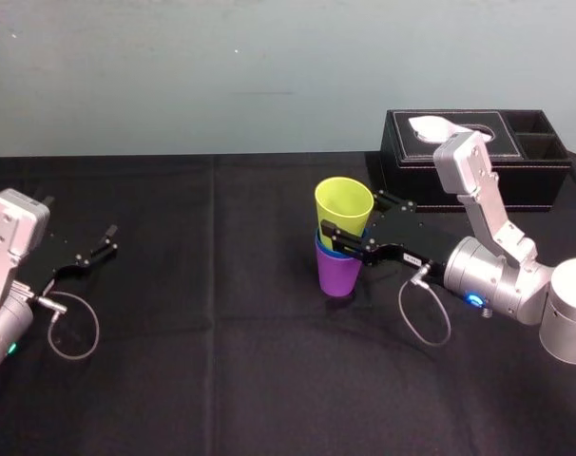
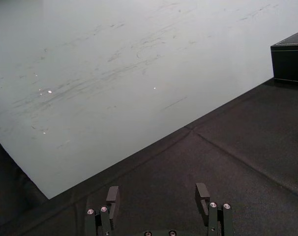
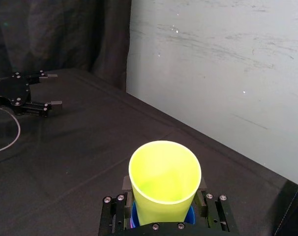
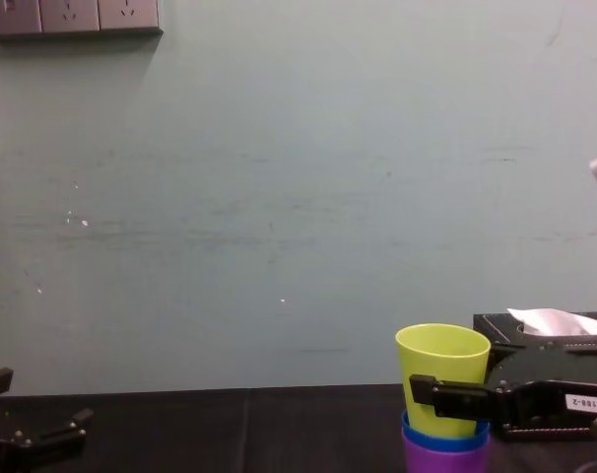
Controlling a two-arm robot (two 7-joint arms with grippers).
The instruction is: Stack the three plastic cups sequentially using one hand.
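Nearest the robot on its right side, the right claw (image 1: 353, 214) reached forward over the black tablecloth (image 1: 221, 332) to the cups. Its two slim fingers (image 3: 204, 197) were pressed against opposite sides of the yellow-green cup (image 1: 343, 204), pinching it low on its wall, just above the blue cup's rim. Gripping that low left the fingers close above the cups underneath, so the top cup could likely not slide far down without the claw snagging on a lower rim.

On the robot's left, the left claw (image 1: 103, 242) lay low over the cloth, well apart from the cups, its fingers spread and holding nothing. That fitted a one-handed job: it looked parked out of the way.

Around the middle of the table stood the stack. The purple cup (image 1: 337, 275) sat upright on the cloth as the base. The blue cup (image 4: 444, 440) was nested so deep that only a thin band of its rim showed. The yellow-green cup stood upright in the blue one, much of its wall above it. Judging by that, the last cup was not yet fully seated, and letting go looked like the step left.

Farther back on the right sat the black tissue box (image 1: 412, 176), apart from the stack, with the pale wall (image 1: 174, 76) behind it.
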